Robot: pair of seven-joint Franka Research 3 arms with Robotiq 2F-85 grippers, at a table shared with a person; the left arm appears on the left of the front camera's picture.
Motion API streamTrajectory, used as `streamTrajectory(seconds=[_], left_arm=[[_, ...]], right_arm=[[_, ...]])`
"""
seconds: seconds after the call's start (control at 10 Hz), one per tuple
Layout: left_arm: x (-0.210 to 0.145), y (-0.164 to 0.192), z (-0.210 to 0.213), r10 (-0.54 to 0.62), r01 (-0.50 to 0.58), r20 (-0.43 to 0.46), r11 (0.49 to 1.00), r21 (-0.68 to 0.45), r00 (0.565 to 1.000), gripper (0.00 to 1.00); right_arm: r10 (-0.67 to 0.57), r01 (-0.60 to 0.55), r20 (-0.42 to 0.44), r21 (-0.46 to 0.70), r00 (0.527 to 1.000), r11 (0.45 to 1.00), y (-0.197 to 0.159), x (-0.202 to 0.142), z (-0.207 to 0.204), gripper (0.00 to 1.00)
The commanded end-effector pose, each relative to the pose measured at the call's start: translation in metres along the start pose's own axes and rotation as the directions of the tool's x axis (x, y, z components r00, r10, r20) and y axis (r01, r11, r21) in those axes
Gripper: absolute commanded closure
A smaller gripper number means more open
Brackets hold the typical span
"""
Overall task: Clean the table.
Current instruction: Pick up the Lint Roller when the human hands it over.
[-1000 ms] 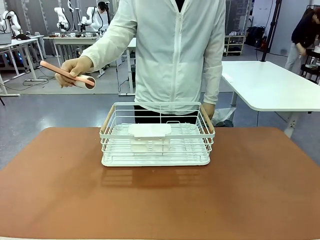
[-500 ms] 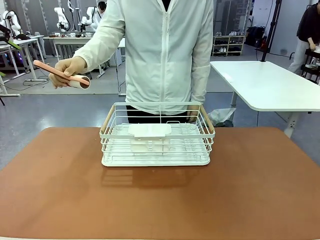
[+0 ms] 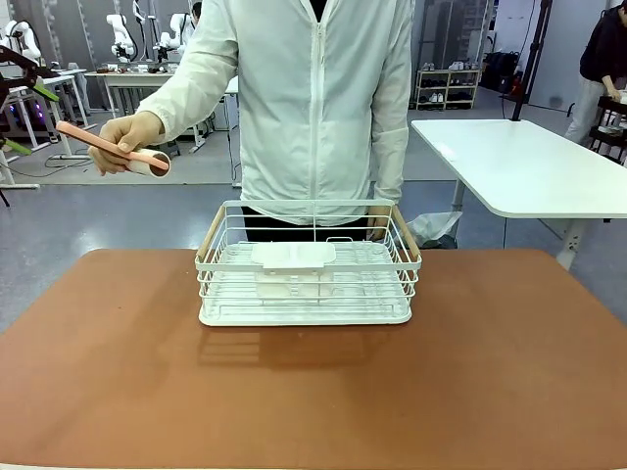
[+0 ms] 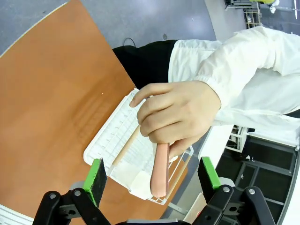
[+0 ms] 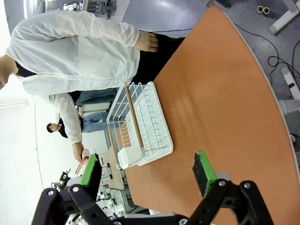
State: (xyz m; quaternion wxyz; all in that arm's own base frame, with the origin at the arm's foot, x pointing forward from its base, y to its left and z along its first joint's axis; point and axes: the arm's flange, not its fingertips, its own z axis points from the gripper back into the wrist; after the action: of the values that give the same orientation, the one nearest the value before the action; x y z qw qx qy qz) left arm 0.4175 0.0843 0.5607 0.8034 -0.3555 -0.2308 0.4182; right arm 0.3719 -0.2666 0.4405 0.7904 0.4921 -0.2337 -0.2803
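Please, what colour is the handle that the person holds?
The handle is pink; clearest in left wrist view.

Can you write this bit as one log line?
hand: holds pink roller | left gripper: open, facing roller | right gripper: open, empty

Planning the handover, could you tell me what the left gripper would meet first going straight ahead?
Probably the pink roller handle, which points toward the gap between the open jaws of the left gripper, then the person's hand gripping it; depth is unclear.
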Motion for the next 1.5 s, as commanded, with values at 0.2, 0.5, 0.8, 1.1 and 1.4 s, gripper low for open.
streamTrajectory(seconds=[0.2, 0.5, 0.8, 1.1, 1.4], left_arm=[[-0.016, 0.009, -0.013, -0.001, -0.003, -0.034, 0.994, -0.112, 0.999, 0.00], [-0.027, 0.014, -0.028, -0.005, 0.000, -0.039, 0.993, -0.116, 0.999, 0.00], [-0.035, 0.018, -0.037, 0.000, -0.005, -0.051, 0.995, -0.099, 0.999, 0.00], [-0.035, 0.020, -0.046, -0.010, 0.006, -0.043, 0.996, -0.090, 0.999, 0.00], [-0.036, 0.018, -0.050, -0.007, 0.001, -0.052, 0.994, -0.112, 0.999, 0.19]], right_arm=[[0.010, -0.010, 0.004, 0.022, 1.000, 1.000, 0.002, 0.000, 0.001, 0.00], [0.010, -0.010, 0.004, 0.022, 1.000, 1.000, 0.002, 0.000, 0.001, 0.00], [0.010, -0.010, 0.004, 0.022, 1.000, 1.000, 0.002, 0.000, 0.001, 0.00], [0.010, -0.010, 0.004, 0.022, 1.000, 1.000, 0.002, 0.000, 0.001, 0.00], [0.010, -0.010, 0.004, 0.022, 1.000, 1.000, 0.002, 0.000, 0.001, 0.00]])
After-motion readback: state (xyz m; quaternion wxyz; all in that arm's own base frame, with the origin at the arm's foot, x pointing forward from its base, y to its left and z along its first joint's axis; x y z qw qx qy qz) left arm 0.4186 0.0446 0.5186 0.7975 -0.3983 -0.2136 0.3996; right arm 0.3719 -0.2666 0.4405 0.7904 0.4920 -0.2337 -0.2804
